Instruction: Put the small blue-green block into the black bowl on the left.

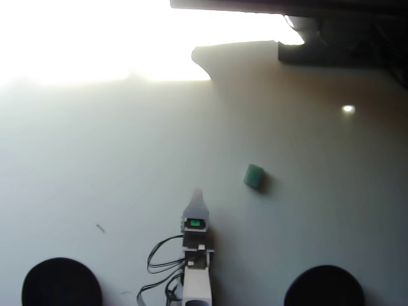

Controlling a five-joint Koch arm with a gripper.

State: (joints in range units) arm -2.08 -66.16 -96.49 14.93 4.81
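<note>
1. In the overhead view my arm enters from the bottom edge, near centre, its white body pointing up the frame. The gripper (197, 193) ends in one pale pointed tip.
2. Jaw state: I cannot tell. Only a single tip shows from above; any second jaw lies hidden under or behind it.
3. A small bright green light (194, 223) glows on the gripper body just behind the tip. Black cables (159, 255) loop off the left side of the arm, lower down.
4. The small blue-green block (254, 176) sits on the table (95, 159), ahead of the tip and off to its right, clearly apart from it. Nothing touches it. It casts a short shadow on its right side.
5. The black bowl (61, 282) lies behind the tip and far to its left, cut by the bottom edge of the frame. Its interior reads as plain dark; I see no contents.
6. A second black bowl (324, 287) lies behind the tip and far to its right, also cut by the bottom edge.
7. Upper left of the view is washed out by glare; no detail is readable there.
</note>
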